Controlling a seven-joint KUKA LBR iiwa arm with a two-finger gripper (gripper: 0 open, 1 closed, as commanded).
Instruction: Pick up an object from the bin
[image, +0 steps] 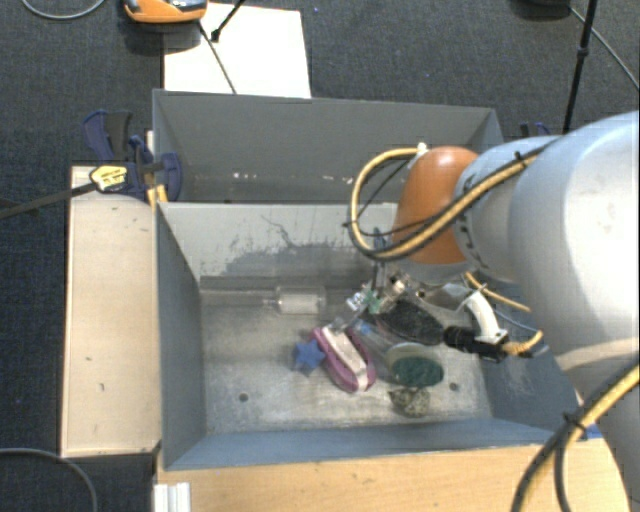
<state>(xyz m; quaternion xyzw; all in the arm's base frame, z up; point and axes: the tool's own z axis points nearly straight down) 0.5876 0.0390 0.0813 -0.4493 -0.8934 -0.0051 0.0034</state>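
We see a long purple and white thing (343, 360) lying flat on the floor of the grey metal bin (180, 330). Its long side runs on a slant. One end points up and left towards the back wall, and the other end points down and right towards the front wall. It looks soft and striped.

The tool (372, 300) hangs just above its upper end, under the arm's round orange cover (435, 200). We cannot tell how far open the tool is, or whether it has hold of anything.

Touching the purple thing's left side is a small blue lump (306, 355). Just to its right lies a flat, round, dark green thing (416, 372), with a speckled grey lump (409, 401) below that. Up and right of it sits a dark, rough thing (408, 322). Up and left of it, a little way off, lies a clear tube (297, 301).
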